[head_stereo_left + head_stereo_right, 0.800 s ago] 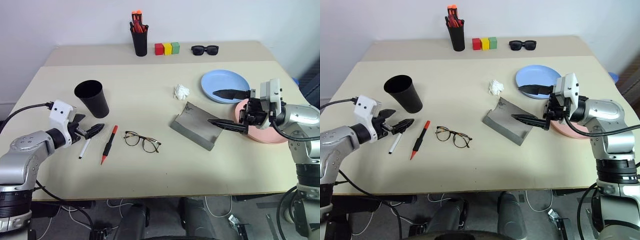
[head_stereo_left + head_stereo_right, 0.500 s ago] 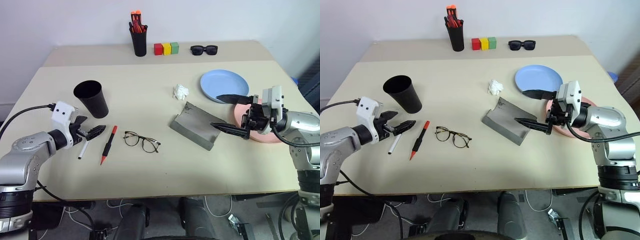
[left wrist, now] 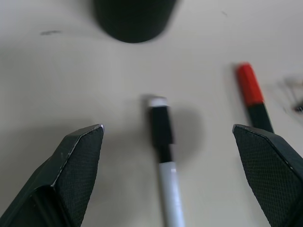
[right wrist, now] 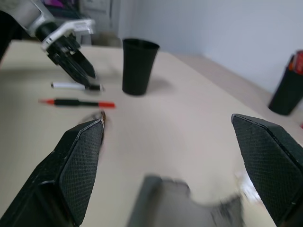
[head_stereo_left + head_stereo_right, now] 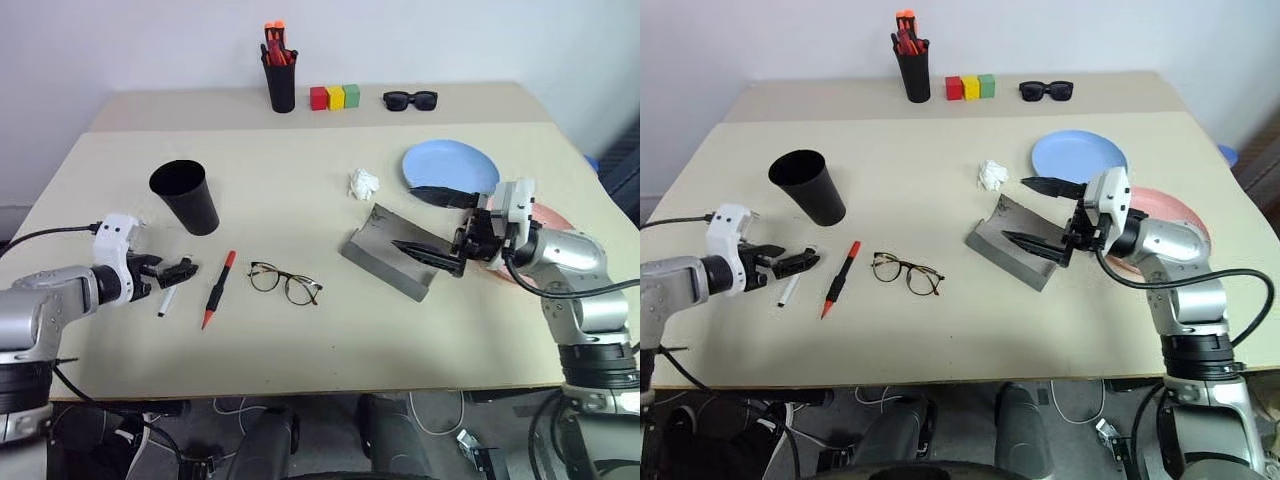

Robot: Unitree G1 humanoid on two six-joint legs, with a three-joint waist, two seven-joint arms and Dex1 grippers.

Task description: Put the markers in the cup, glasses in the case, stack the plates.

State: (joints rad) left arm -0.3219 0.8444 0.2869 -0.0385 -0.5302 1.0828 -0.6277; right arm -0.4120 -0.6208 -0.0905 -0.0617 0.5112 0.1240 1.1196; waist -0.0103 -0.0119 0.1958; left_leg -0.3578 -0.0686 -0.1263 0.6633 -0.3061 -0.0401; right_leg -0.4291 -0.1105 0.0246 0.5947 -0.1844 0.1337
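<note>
My left gripper (image 5: 176, 272) is open, low over the table, with the white marker's (image 3: 165, 189) black cap between its fingertips (image 3: 80, 156) in the left wrist view. The black marker with red ends (image 5: 218, 290) lies just to its right. The black cup (image 5: 185, 197) stands upright behind them. The wire-rimmed glasses (image 5: 285, 283) lie folded at the centre front. My right gripper (image 5: 432, 223) is open, pointing left over the grey case (image 5: 385, 255). The blue plate (image 5: 450, 165) lies behind it. The pink plate (image 5: 1170, 205) is partly hidden by my right arm.
At the back stand a black pen holder (image 5: 280, 82) with orange-red pens, three coloured blocks (image 5: 334, 97) and black sunglasses (image 5: 410, 99). A crumpled white paper (image 5: 363, 183) lies between the cup and the blue plate.
My right gripper has moved left from over the pink plate to above the case. My left gripper has sunk lower and drawn slightly back toward the white marker. Both stay open.
</note>
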